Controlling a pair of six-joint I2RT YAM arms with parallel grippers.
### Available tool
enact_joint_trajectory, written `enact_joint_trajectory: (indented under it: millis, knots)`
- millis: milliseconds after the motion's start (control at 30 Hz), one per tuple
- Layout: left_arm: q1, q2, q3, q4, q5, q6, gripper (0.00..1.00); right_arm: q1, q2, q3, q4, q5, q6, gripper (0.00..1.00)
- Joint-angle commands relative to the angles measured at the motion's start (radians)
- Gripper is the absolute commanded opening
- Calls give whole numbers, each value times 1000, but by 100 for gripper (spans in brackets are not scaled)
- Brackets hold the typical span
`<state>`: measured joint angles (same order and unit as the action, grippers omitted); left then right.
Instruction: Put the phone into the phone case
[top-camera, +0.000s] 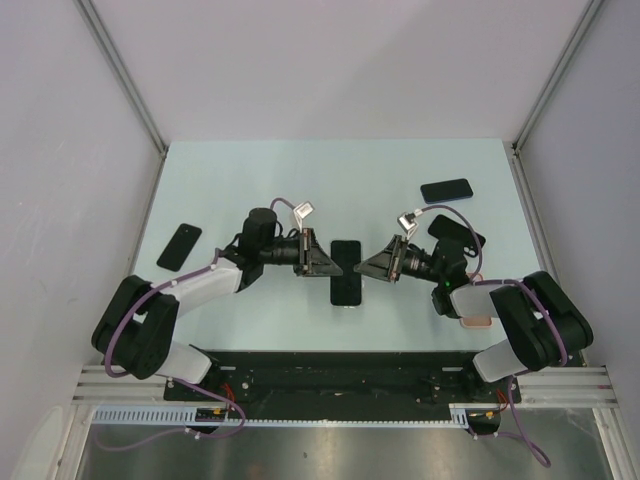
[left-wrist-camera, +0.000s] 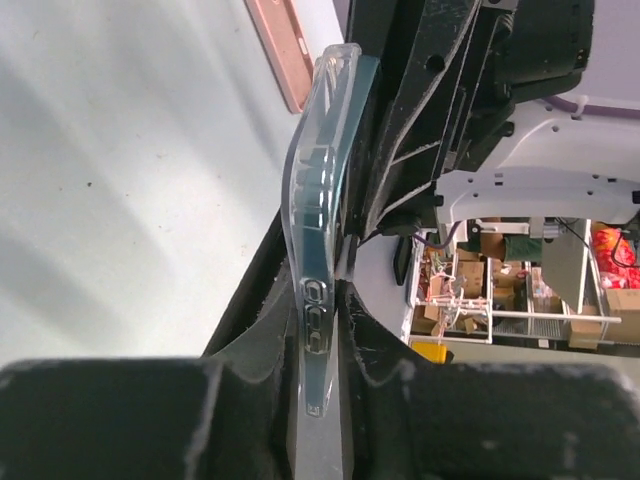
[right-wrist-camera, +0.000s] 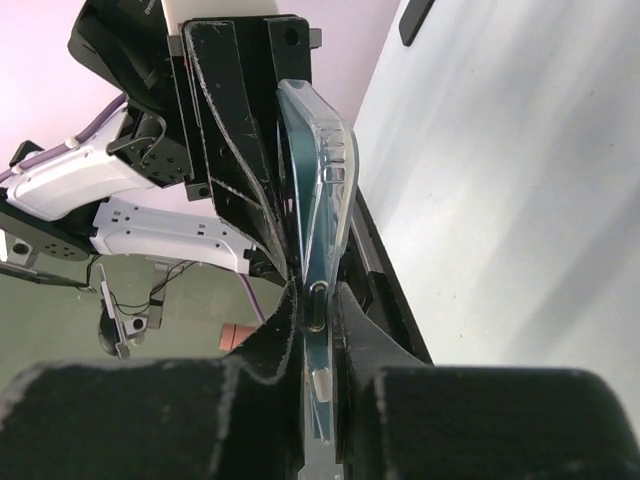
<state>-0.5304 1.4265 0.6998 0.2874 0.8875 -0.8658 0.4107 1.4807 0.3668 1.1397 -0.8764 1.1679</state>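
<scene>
A dark phone sits in a clear case and is held flat above the table's middle. My left gripper pinches its left side and my right gripper pinches its right side. In the left wrist view the clear case shows edge-on between my fingers, with the teal phone edge behind it. The case's far end bows away from the phone. In the right wrist view the case and phone are clamped the same way between shut fingers.
A black phone lies at the table's left. Another black phone lies at the back right, with a dark item beside the right arm. A pink case lies by the right arm's base and shows in the left wrist view.
</scene>
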Motion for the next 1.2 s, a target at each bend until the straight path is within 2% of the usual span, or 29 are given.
enact_joint_trajectory:
  millis: [0,33,133,167,233,300,500,600,700,733,800,833,1000,1100,1133,1167]
  knots:
    - [-14,-15,13,93,51,-21,11,10,-40,21,60,-24,1,16]
    - [-14,-15,10,102,53,-27,8,11,-39,21,55,-35,-13,25]
    - [-14,-17,10,137,61,-53,0,11,-42,0,84,-71,-24,41]
    - [-14,-18,12,154,68,-58,0,11,-42,-14,115,-79,-7,48]
    - [-14,-24,17,165,70,-65,0,13,-33,-61,263,-98,30,55]
    - [-14,-31,23,168,64,-67,0,10,-8,-95,394,-111,99,58]
    - [-14,-29,29,240,64,-114,0,19,24,-141,416,-116,85,59]
    - [-14,-20,30,245,62,-116,0,19,18,-152,425,-119,84,56]
    - [-13,-8,33,243,60,-113,0,16,4,-152,425,-113,87,41]
    - [-14,-5,35,245,60,-111,0,16,-5,-152,425,-110,88,28]
    - [-14,5,35,243,59,-108,0,16,-14,-150,425,-99,91,12]
    - [-14,6,35,242,59,-104,0,14,-25,-150,425,-93,93,0]
    - [-14,12,41,182,45,-41,0,13,-59,-150,417,-53,118,0]
    - [-14,5,24,196,48,-39,12,14,-65,-150,413,-45,113,0]
    - [-14,3,18,196,50,-38,21,14,-65,-150,413,-42,111,0]
    - [-14,0,17,203,53,-38,27,16,-66,-150,413,-35,110,0]
